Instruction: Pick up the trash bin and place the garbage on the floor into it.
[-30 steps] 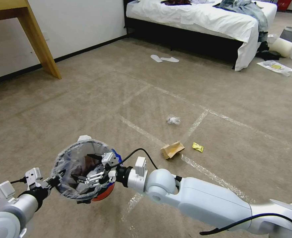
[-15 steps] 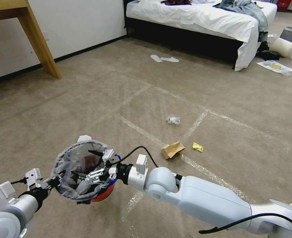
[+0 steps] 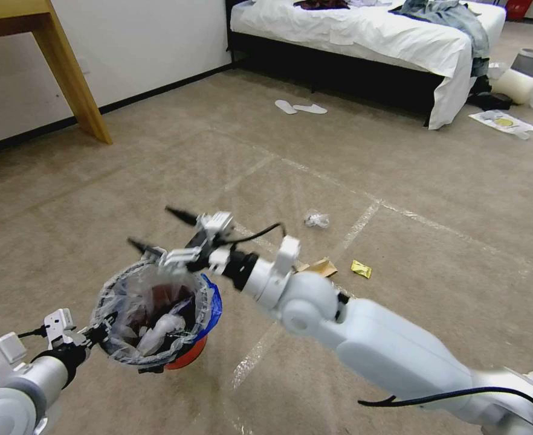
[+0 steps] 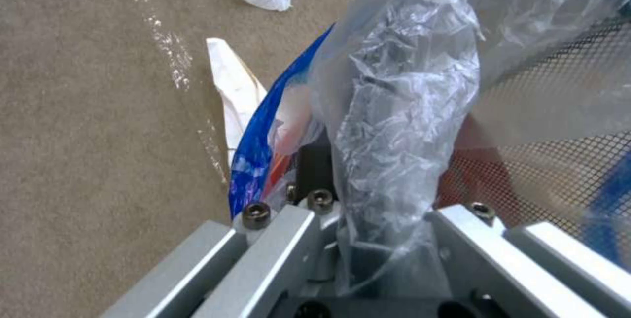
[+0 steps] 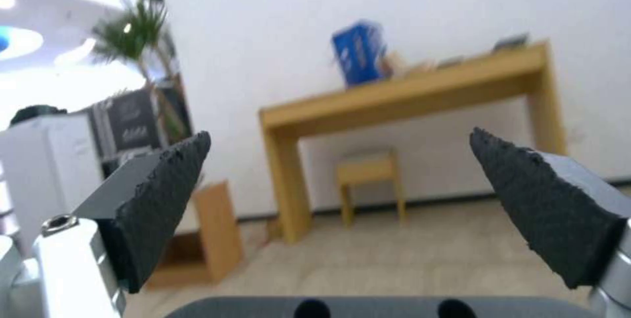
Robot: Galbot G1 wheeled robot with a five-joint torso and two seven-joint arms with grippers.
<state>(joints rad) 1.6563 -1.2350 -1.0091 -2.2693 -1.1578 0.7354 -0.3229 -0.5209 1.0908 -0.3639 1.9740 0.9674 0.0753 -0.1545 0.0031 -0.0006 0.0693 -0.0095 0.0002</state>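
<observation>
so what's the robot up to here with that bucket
It is tidying litter off the carpet. The left end effector grips the rim of the red trash bin, which already holds scraps. The right end effector is open and empty, just above the bin. A cardboard carton, a yellow wrapper and a clear plastic wad lie on the floor.

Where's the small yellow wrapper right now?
Head view: the small yellow wrapper lies on the carpet right of centre, beside the brown cardboard carton, beyond the right arm.
</observation>
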